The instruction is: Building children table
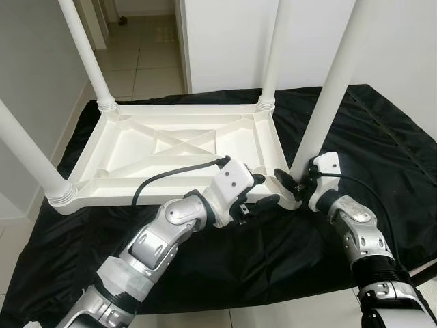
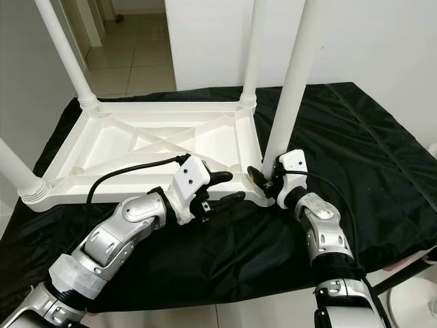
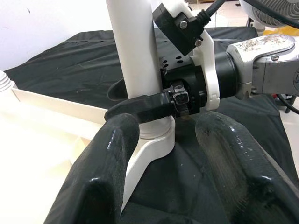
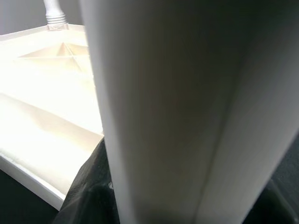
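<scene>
- Head views: the upturned tabletop (image 1: 171, 147) lies on a black cloth (image 1: 225, 253); all four legs stand in its corners. The right gripper (image 1: 290, 183) has its jaws clamped on the near-right leg (image 1: 328, 96); fitting this last leg is likely the step in hand.
- Left wrist view: the left gripper (image 3: 182, 158), jaws apart, is just beside that leg's socket (image 3: 152, 144).
- Right wrist view: the leg is close up; the next move likely calls for twisting it tight.

Even, bright indoor light gives sharp head views with soft shadows on the black cloth (image 1: 273, 260). In the right wrist view, the table leg (image 4: 177, 112) is blurred and half shaded; the white tabletop underside (image 4: 42, 84) beyond the right end effector glares.
</scene>
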Controlling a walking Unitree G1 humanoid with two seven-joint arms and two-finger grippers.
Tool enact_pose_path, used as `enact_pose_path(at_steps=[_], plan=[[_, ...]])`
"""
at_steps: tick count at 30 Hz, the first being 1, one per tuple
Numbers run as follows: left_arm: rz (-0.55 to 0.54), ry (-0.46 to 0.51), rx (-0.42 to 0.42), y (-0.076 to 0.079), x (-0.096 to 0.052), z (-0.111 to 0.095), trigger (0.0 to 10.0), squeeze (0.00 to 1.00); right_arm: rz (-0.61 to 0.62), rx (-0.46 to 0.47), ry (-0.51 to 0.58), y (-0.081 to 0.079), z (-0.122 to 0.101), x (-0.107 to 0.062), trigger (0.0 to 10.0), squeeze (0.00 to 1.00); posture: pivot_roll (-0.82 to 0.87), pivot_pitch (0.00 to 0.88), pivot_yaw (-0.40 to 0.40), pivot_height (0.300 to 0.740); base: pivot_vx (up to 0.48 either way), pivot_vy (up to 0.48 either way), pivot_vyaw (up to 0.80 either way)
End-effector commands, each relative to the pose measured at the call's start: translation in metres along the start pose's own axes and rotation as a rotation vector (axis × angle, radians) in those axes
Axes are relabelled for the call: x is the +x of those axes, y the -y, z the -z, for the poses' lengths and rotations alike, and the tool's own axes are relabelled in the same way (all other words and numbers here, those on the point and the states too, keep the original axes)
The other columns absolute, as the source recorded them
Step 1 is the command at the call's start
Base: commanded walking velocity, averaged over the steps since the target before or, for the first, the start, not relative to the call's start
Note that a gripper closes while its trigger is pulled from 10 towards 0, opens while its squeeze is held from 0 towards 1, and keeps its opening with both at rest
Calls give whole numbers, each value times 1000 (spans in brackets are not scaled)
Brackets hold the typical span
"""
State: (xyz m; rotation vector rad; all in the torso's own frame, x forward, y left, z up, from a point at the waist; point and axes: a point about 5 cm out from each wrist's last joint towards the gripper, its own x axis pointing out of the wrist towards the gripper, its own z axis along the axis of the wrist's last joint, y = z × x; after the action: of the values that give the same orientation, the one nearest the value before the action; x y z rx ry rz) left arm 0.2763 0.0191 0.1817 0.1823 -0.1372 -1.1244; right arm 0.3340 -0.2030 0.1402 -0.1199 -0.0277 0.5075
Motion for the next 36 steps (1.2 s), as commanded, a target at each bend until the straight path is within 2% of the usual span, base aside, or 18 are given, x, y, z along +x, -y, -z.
enact_pose_path(at_steps=[1,2,6,15,17,19,20,21,22,23,24,30,33,36], plan=[[99,2,18,3,1,-2,10000,0,-3,30,-31,-3,9,-4,4000,0,-111,0,50,740,0,0,0],[100,3,17,3,1,-3,10000,0,16,40,-27,-2,10,-5,10000,0,-120,0,54,740,0,0,0],[101,4,16,3,1,-3,10000,0,61,47,-30,1,10,-6,10000,0,-121,0,53,740,0,0,0],[108,3,10,4,1,-2,10000,0,332,80,-29,4,6,-5,10000,0,-130,0,59,740,0,0,0],[108,3,10,4,1,-2,10000,0,332,80,-29,4,6,-5,10000,0,-130,0,59,740,0,0,0],[109,3,9,5,1,-2,10000,0,371,88,-29,4,5,-5,10000,0,-130,0,59,740,0,0,0],[110,3,8,5,1,-2,10000,0,439,118,-28,5,5,-5,10000,0,-133,0,60,740,0,0,0],[110,3,8,5,1,-2,10000,0,439,118,-28,5,5,-5,10000,0,-133,0,60,740,0,0,0],[111,2,6,6,1,-2,10000,0,521,154,-22,2,6,-5,10000,0,-136,0,60,740,0,0,0],[111,2,6,6,1,-2,10000,0,521,154,-22,2,6,-5,10000,0,-136,0,60,740,0,0,0],[112,2,4,6,1,-2,10000,0,587,182,-19,-3,6,-5,10000,0,-136,0,59,740,0,0,0],[115,2,0,7,1,-1,10000,0,718,228,-13,-16,7,-4,10000,0,-142,0,62,740,0,0,0],[120,4,-2,8,2,-1,10000,0,981,241,-22,-33,5,0,10000,0,-142,0,60,740,0,0,0],[120,4,-2,9,2,-2,10000,0,1034,240,-18,-36,4,1,10000,0,-142,0,60,740,0,0,0]])
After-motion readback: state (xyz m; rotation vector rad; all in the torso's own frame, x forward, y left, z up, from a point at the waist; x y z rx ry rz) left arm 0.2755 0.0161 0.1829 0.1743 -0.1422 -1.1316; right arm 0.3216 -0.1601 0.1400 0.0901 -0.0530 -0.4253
